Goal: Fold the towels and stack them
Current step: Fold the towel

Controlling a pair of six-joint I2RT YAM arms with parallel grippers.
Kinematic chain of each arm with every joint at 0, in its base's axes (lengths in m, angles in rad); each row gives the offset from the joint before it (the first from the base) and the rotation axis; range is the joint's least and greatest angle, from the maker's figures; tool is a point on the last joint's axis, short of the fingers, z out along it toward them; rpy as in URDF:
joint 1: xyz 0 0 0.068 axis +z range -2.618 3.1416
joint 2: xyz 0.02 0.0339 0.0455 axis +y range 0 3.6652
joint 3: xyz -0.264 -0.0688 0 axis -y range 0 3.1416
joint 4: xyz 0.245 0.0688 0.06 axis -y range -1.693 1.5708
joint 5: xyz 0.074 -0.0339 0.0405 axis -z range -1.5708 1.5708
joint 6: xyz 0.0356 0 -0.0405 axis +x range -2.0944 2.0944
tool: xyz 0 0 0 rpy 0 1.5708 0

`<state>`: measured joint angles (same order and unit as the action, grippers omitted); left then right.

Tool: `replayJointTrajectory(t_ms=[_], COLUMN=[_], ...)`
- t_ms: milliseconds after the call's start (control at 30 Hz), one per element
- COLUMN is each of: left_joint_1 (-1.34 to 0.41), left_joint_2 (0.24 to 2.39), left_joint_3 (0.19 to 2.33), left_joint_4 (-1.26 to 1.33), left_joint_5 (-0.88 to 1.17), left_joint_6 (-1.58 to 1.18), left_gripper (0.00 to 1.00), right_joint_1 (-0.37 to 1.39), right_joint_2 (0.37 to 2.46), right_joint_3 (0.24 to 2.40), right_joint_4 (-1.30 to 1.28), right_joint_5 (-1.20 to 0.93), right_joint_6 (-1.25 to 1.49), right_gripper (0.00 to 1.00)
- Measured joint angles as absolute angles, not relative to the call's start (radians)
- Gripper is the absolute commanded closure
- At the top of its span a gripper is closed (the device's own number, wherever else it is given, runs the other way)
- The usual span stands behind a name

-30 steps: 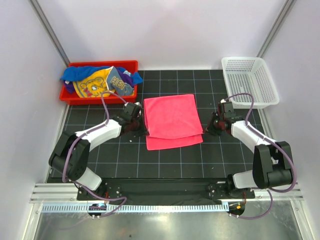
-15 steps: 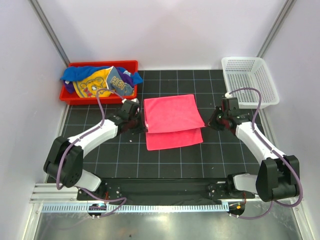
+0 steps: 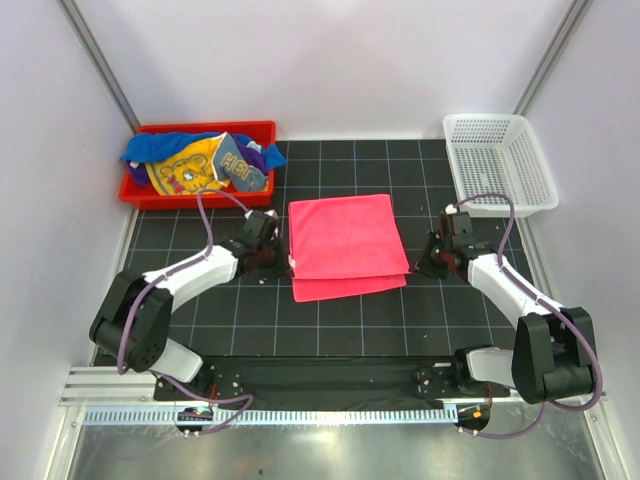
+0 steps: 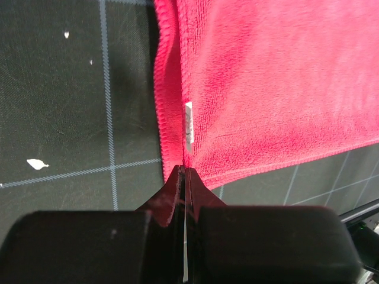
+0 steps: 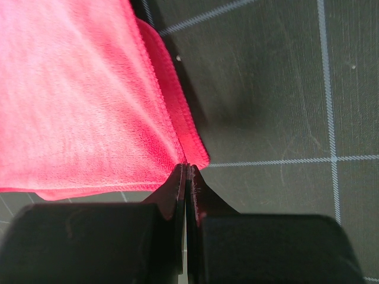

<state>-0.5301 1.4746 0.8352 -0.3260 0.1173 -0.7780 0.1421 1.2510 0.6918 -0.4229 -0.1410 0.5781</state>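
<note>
Top external, pink towel (image 3: pixel 345 240) flat between left and right jaws, each clamped on its side edge.

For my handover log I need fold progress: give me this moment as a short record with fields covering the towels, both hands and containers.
towel on black gridded mat: hot pink cloth towel, folded over, lower layer showing along near edge
left hand: shut on the towel's left edge
right hand: shut on its right edge
red plastic bin: far left, holds heap of blue, yellow and purple towels
white mesh basket: far right, no towel visible inside
</note>
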Motion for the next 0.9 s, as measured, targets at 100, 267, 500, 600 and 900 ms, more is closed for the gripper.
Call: replayJointTrajectory(t_ms=[100,267,500,600,900], left_joint_1=[-0.531,-0.537,-0.542,-0.543,-0.543], left_joint_2=[1.501,1.531,1.531,1.53,1.431], left_joint_3=[0.813,0.795,0.792,0.799,0.861], left_joint_4=[-0.305,-0.284,-0.276,-0.288,-0.338], left_joint_5=[0.128,0.139,0.143,0.142,0.138], left_joint_6=[-0.78,-0.782,-0.783,-0.782,-0.781], left_gripper=[1.0,1.0,1.0,1.0,1.0], right_joint_1=[0.142,0.143,0.143,0.143,0.143], right_joint_2=[1.265,1.29,1.291,1.291,1.259], right_joint_3=[0.66,0.619,0.616,0.64,0.779], right_joint_4=[-0.406,-0.38,-0.375,-0.4,-0.443], right_joint_5=[-0.146,-0.152,-0.152,-0.151,-0.143], right_joint_6=[0.579,0.58,0.579,0.579,0.577], right_gripper=[0.99,0.99,0.99,0.99,0.99])
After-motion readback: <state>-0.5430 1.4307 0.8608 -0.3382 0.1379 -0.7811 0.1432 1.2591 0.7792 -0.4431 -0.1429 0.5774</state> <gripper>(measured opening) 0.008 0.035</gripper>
